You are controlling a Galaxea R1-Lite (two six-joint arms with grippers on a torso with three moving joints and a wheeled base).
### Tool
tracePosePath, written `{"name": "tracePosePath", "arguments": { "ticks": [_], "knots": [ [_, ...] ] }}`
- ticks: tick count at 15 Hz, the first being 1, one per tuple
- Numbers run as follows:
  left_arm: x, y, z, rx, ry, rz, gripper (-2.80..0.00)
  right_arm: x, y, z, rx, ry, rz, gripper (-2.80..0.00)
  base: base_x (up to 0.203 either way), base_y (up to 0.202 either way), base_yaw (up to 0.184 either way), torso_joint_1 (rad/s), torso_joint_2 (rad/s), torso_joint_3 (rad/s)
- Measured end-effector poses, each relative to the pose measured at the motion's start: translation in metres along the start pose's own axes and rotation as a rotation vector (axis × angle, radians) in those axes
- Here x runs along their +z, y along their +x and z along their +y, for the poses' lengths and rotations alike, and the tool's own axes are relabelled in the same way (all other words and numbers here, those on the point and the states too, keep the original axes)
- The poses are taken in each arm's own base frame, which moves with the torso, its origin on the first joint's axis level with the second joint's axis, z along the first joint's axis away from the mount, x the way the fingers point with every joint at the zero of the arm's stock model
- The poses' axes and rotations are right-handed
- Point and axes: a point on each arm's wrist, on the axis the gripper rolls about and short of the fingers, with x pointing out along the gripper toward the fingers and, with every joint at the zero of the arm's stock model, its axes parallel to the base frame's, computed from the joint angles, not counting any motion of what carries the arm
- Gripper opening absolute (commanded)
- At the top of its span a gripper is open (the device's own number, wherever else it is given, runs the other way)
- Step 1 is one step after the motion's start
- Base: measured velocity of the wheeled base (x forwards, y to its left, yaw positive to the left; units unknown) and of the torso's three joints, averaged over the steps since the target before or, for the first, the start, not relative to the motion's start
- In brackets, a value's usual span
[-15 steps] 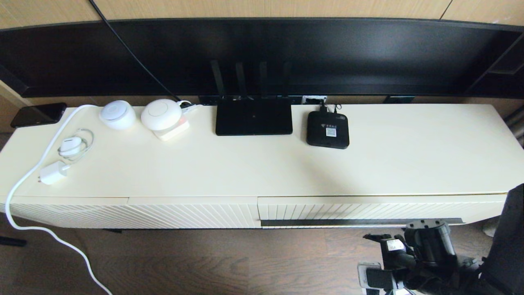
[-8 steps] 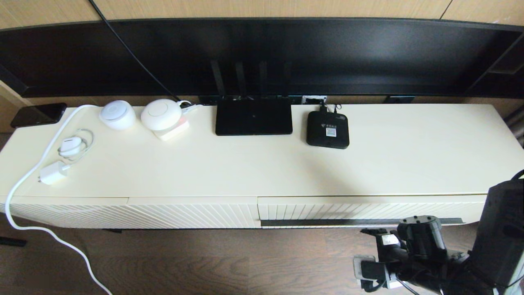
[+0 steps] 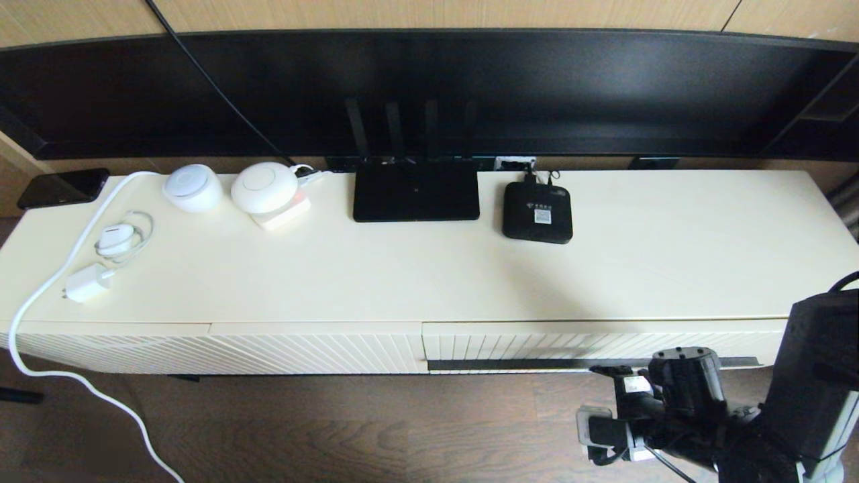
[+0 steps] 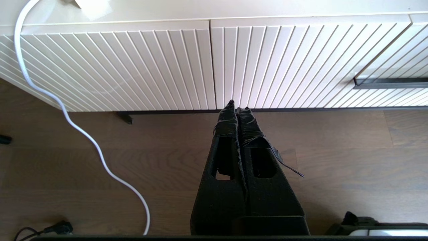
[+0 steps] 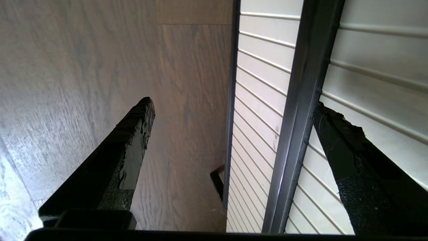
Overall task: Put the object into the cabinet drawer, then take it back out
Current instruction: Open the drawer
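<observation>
1. The left tool (image 4: 236, 108) hangs parked low before the diagonal-ribbed panel (image 4: 113, 67), its fingers pressed together on nothing.
2. On the bench (image 3: 402, 275), from the left: a white cable (image 3: 40, 295), a charger (image 3: 86, 283), two white round devices, a router (image 3: 416, 194) and a small black box (image 3: 537, 212). None blocks the drawer.
3. The step looks like opening the drawer (image 3: 604, 343), which is closed.
4. The right tool (image 5: 230, 113) is spread wide, one finger on each side of the dark handle strip (image 5: 301, 110). It likely needs to close, then pull.
5. The organizer box is nowhere in view.
</observation>
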Motion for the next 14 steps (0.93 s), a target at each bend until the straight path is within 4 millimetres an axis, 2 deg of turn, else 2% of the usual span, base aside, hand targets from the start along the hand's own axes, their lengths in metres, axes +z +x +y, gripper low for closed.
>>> {"name": "tracePosePath", "arguments": {
  "ticks": [14],
  "knots": [
    [0.0, 0.0, 0.0, 0.0, 0.0, 0.0, -2.8, -0.007, 0.012, -0.002, -0.027, 0.004, 0.01, 0.0, 0.0, 0.0, 0.0, 0.0, 0.0, 0.0]
  ]
}}
